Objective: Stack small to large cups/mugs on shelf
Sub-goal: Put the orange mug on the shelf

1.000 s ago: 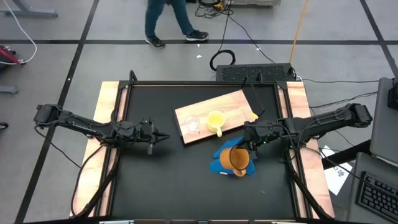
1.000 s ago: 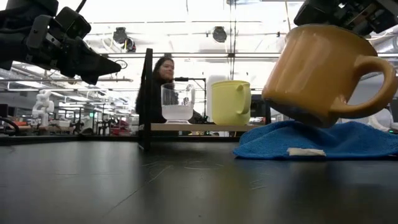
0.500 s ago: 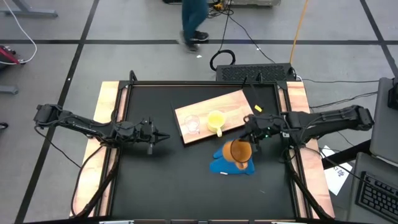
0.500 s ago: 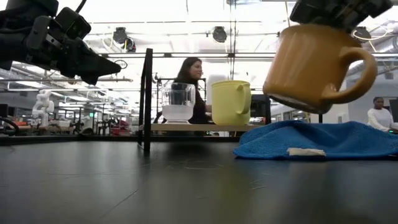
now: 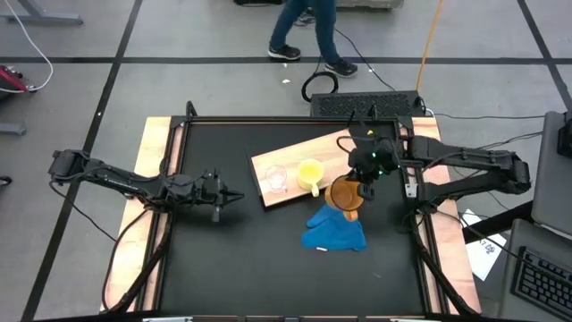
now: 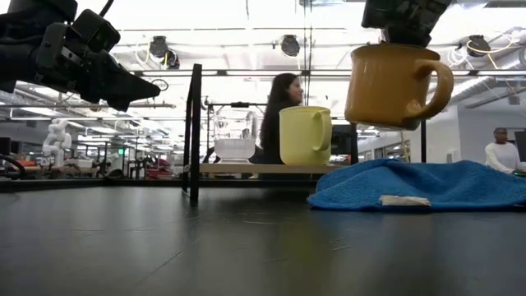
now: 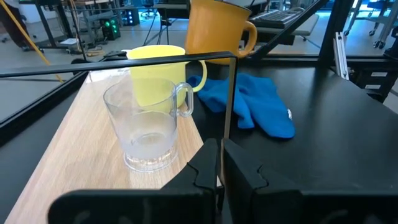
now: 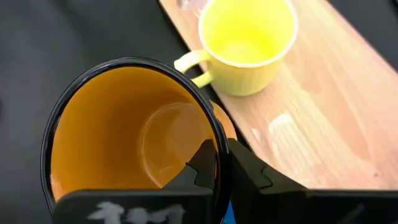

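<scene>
The orange mug (image 5: 345,194) hangs from my right gripper (image 5: 365,182), which is shut on it above the shelf's near edge. In the low view this orange mug (image 6: 393,86) floats above the blue cloth (image 6: 419,185). The yellow mug (image 5: 310,173) and the clear glass cup (image 5: 275,179) stand upright on their bases on the wooden shelf (image 5: 340,148). My left gripper (image 5: 234,195) is shut and hovers left of the shelf; in its wrist view the left gripper (image 7: 221,165) points at the glass cup (image 7: 149,127). My right gripper (image 8: 217,152) holds the orange mug by its rim (image 8: 208,121), on the mug's right side. One finger is inside the mug and one finger (image 8: 245,168) is outside the wall. The fingers come from above, pointing down. The mug is lifted clear, nearly upright, mouth up.
The blue cloth (image 5: 333,231) lies crumpled on the black tabletop, near the shelf's near edge. A black frame post (image 6: 196,131) stands at the table's far side. A person walks beyond the far edge (image 5: 308,31). Bare tabletop lies toward the near and left sides.
My right gripper has carried the orange mug up and toward the far edge, from above the blue cloth to the shelf's near edge beside the yellow mug. The mug, tilted before, now hangs nearly upright. The person beyond the table has walked to the right.
</scene>
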### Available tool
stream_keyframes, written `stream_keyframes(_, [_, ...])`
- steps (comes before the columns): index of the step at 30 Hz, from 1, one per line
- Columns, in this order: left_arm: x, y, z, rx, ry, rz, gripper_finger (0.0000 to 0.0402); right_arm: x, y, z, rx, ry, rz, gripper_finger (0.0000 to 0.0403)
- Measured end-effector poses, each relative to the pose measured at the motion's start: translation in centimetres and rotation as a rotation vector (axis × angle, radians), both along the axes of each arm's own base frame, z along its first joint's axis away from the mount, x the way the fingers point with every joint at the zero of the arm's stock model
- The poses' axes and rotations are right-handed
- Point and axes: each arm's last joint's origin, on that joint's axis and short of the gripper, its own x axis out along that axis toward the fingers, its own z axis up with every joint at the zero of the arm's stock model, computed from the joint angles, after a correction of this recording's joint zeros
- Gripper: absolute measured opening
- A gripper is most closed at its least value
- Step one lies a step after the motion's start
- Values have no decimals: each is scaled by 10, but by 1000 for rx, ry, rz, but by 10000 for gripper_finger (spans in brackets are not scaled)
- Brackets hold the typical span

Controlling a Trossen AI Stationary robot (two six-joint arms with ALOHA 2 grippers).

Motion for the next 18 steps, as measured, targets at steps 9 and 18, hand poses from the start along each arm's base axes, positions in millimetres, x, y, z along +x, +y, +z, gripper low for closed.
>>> stream_keyframes(9, [0,0,0,0,1,0,26,-1,-27,1,39,69,-40,8])
stream_keyframes(18, [0,0,0,6,1,-1,26,-1,-51,-7,26,118,-77,8])
